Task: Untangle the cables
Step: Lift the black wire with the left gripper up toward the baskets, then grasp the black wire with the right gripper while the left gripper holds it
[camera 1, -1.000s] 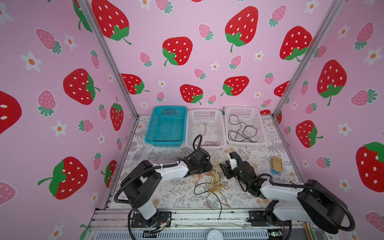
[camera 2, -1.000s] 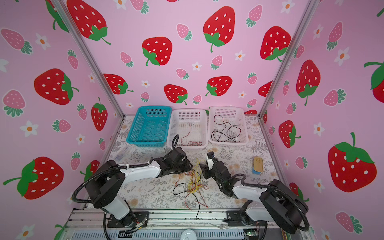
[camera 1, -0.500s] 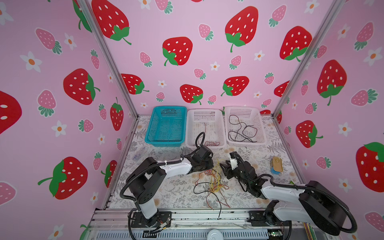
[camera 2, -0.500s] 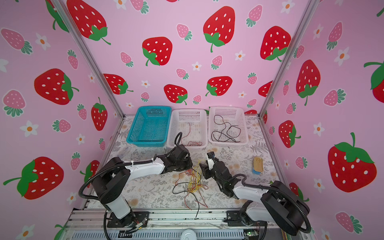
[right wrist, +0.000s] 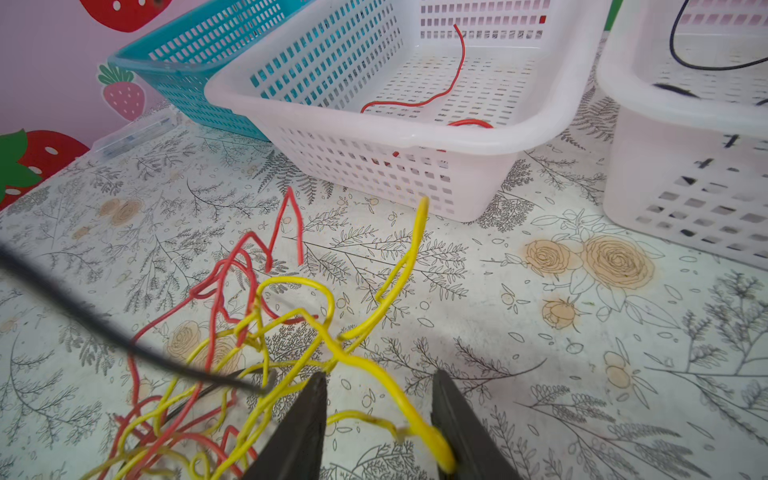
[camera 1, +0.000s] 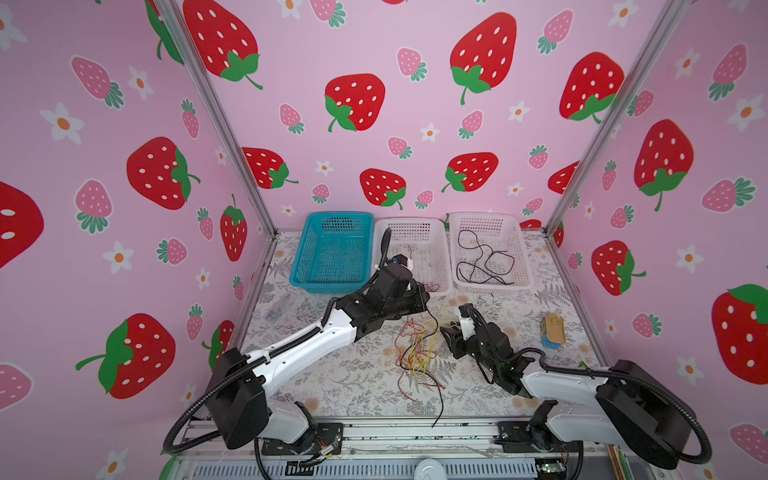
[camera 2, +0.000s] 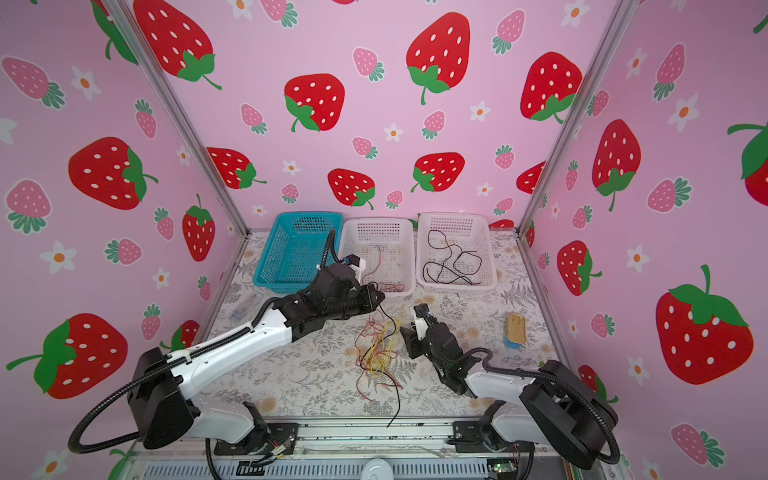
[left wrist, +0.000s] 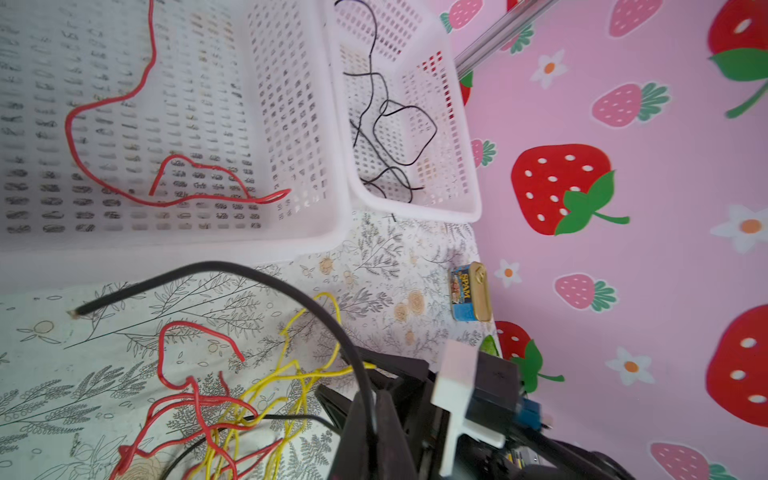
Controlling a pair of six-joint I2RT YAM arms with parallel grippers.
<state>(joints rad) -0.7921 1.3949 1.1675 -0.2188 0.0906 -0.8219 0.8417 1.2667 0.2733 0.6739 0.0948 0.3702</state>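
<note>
L gripper [camera 2: 377, 297] jaws shut tight, apparently pinching the black cable [left wrist: 232, 268], though the grip point itself is hard to see. It arcs out of the jaws and trails over the tangle of cables [camera 1: 415, 353]. R gripper [right wrist: 379, 374] jaws approx half apart, yellow cable [right wrist: 432, 440] btwn them, touching one finger, not clamped. Tangle lies just ahead of R jaws, near L jaws.

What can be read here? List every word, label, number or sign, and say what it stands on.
"SPAM": on the blue label of the tin, in the left wrist view.
Smaller print on that label: too blurred to read.
In both top views the label is too small to read.
Nothing else carries text.
</note>
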